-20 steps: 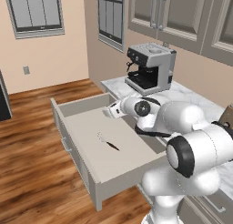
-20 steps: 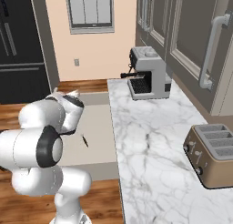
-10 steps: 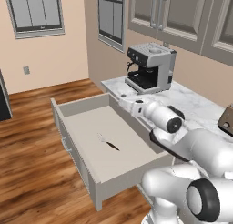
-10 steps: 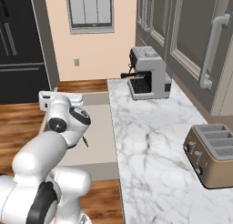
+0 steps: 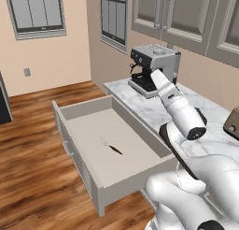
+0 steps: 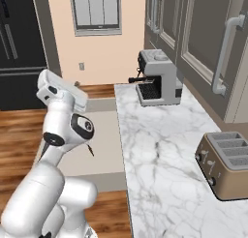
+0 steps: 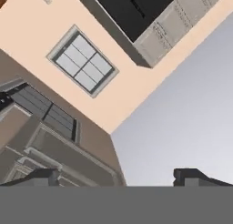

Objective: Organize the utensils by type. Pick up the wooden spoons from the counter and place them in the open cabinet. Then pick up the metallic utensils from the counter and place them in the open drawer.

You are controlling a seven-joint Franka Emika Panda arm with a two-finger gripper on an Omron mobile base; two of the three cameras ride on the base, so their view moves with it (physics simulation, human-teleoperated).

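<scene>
Drawer (image 5: 140,145) stands pulled out beside the tabletop (image 6: 164,150), and on its floor near the middle you can see the thin black-handled utensil (image 5: 112,147) lying flat. Your hand (image 7: 118,175) is raised and tilted toward the ceiling, fingers (image 7: 193,176) spread wide, holding nothing.

A small dark utensil (image 5: 112,148) on the drawer (image 5: 84,117) floor is too tiny to identify; the arm partly hides it from the right.
</scene>
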